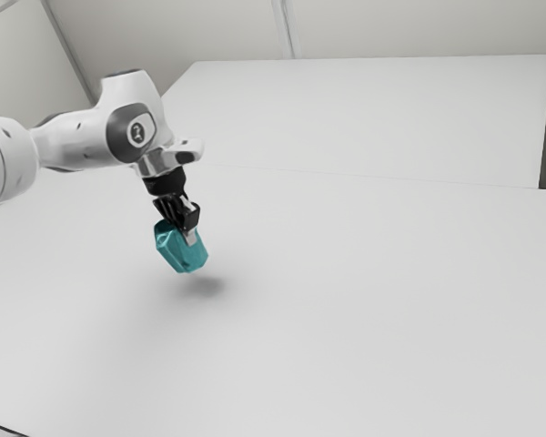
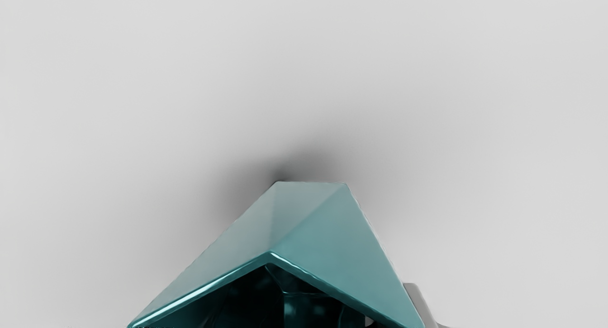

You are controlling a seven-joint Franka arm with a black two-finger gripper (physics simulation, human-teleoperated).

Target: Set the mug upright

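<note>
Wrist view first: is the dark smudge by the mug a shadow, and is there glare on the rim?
Wrist view: likely a shadow, soft-edged on the pale table; a bright highlight streaks the mug's rim, while its interior is very dark. Exterior view: a blurry-edged shadow lies just below the mug.

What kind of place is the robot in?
Maybe a robot practice room, made on a computer. There's a white robot arm, a big, plain, pale table, and a teal mug gripped in the arm's fingers.
</note>
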